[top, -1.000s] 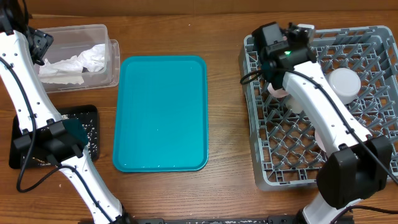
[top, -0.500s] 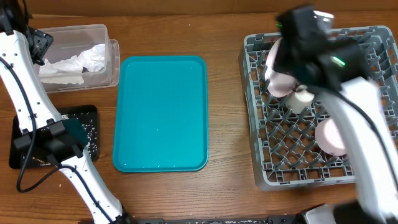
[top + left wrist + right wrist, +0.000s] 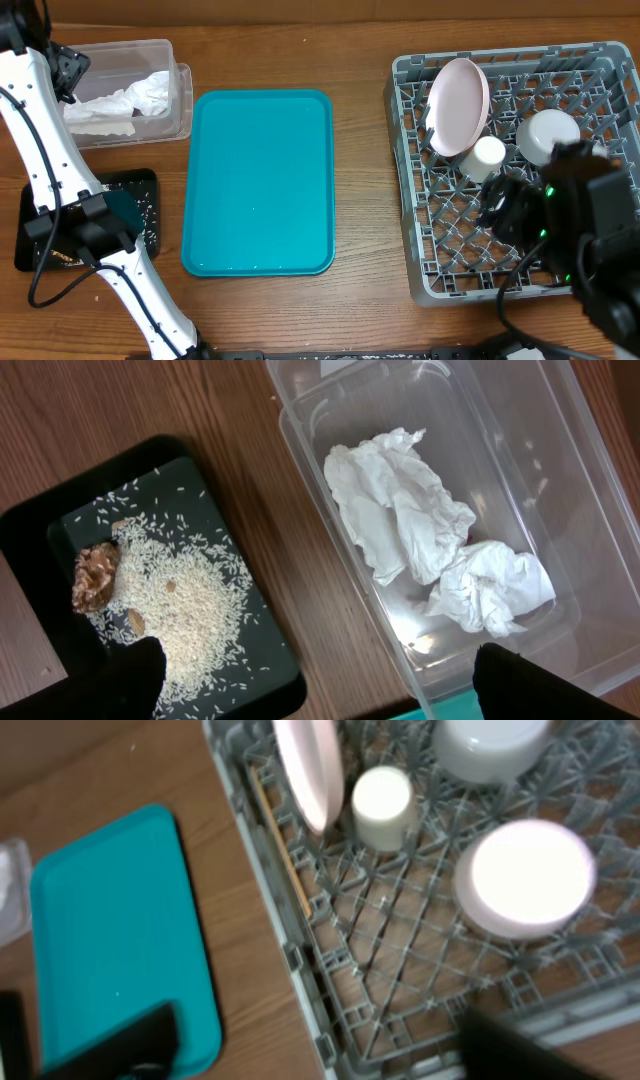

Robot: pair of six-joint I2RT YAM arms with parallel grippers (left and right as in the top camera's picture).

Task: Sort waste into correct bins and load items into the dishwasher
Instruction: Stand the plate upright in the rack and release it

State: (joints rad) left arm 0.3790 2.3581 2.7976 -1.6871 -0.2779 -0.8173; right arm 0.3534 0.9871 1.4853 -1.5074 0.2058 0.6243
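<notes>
Both the left claw and right claw hung spread wide, empty. Pale pink plate stood on edge at the grey rack's 11 o'clock, cup just beside it. Napkins sat in the clear tub.

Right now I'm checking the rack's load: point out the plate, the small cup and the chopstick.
plate [image 3: 458, 105], overhead view, centre of its face.
small cup [image 3: 488, 155], overhead view, its round top.
chopstick [image 3: 286, 860], right wrist view, mid-shaft.

The brown wooden table shows matt grain. The large teal plastic serving tray is smooth with a soft sheen. The grey plastic lattice dish rack looks matt. The clear rectangular plastic tub is glossy, the crumpled white paper napkins rough-creased. The round pale pink dinner plate gleams smooth.
</notes>
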